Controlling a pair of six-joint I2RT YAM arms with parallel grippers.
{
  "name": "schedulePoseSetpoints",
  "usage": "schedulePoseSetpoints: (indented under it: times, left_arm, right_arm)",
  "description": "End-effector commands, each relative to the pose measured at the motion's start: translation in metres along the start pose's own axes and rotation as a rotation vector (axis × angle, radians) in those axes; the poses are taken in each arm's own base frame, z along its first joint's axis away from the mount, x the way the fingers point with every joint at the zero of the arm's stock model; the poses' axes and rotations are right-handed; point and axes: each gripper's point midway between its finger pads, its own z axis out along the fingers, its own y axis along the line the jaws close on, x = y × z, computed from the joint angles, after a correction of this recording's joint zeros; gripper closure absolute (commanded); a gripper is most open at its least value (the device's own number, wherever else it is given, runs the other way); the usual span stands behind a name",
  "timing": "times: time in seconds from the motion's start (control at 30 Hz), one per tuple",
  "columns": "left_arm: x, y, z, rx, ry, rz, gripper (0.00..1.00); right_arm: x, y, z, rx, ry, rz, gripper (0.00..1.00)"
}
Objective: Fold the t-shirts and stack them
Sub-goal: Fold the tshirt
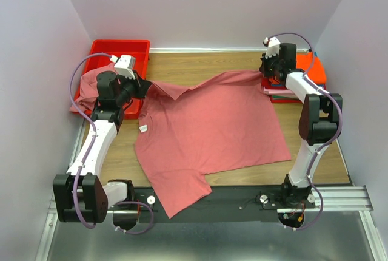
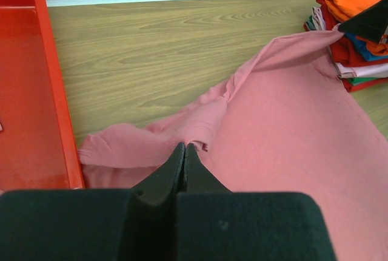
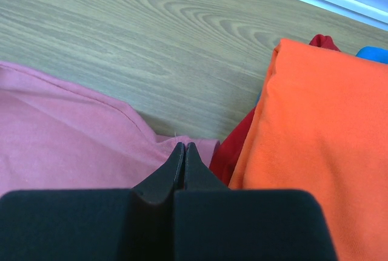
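On the wooden table (image 1: 200,67) in front of your two arms, a large rose-pink t-shirt (image 1: 212,127) lies spread almost flat and fills most of the middle. It lies sideways to you. The neck faces left, where a small white tag (image 1: 143,128) shows at the edge. One short sleeve (image 1: 182,191) reaches the near edge of the table and laps onto the black rail (image 1: 242,197) that carries the arm bases.

Your left gripper (image 2: 185,145) is at the far left of the shirt, just beside the red bin (image 1: 121,47). Its jaws are pressed together, with a bunched fold of the pink cloth pinched between the tips. Your right gripper (image 3: 185,145) is at the far right corner of the same shirt. Its jaws are likewise closed and nip the edge of the fabric. Between the two grippers, the far edge of the shirt is drawn up into a raised crease that runs across the table.

Just beside the right gripper stands a stack of folded shirts (image 2: 354,61). An orange t-shirt (image 3: 315,127) is on top, with red, blue and green layers beneath it. A second pink shirt (image 1: 85,97) hangs crumpled over the left side of the red bin, in the far left corner.
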Motion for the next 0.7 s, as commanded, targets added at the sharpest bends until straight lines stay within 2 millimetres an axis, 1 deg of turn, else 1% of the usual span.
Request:
schedulePoseSetpoints:
  times: [0.0,0.23,0.3,0.33,0.47,0.57,0.6,0.67]
  left_arm:
    - [0.009,-0.009,-0.007,0.032,0.027,-0.008,1.0]
    - [0.01,-0.012,-0.012,0.032,0.033,-0.013,1.0]
    - [0.005,-0.016,-0.015,0.044,0.02,-0.011,1.0]
    - [0.011,-0.017,-0.017,0.046,0.042,-0.021,1.0]
    - [0.014,-0.025,-0.023,0.073,0.054,-0.033,1.0]
    - [0.021,-0.03,-0.025,0.092,0.071,-0.051,1.0]
    - [0.026,-0.03,-0.025,0.093,0.085,-0.061,1.0]
    - [0.029,-0.032,-0.025,0.097,0.094,-0.065,1.0]
  right_arm:
    - [-0.003,-0.013,0.005,0.036,-0.011,-0.021,0.99]
    - [0.002,-0.017,0.007,0.059,0.005,-0.04,0.98]
    - [0.002,-0.018,0.007,0.063,0.005,-0.047,0.97]
    - [0.003,-0.019,0.007,0.065,0.007,-0.048,0.97]
    - [0.003,-0.019,0.007,0.066,0.009,-0.049,0.96]
    - [0.005,-0.018,0.008,0.064,0.011,-0.049,0.96]
    - [0.004,-0.018,0.008,0.065,0.01,-0.051,0.96]
    - [0.005,-0.018,0.007,0.064,0.012,-0.052,0.96]
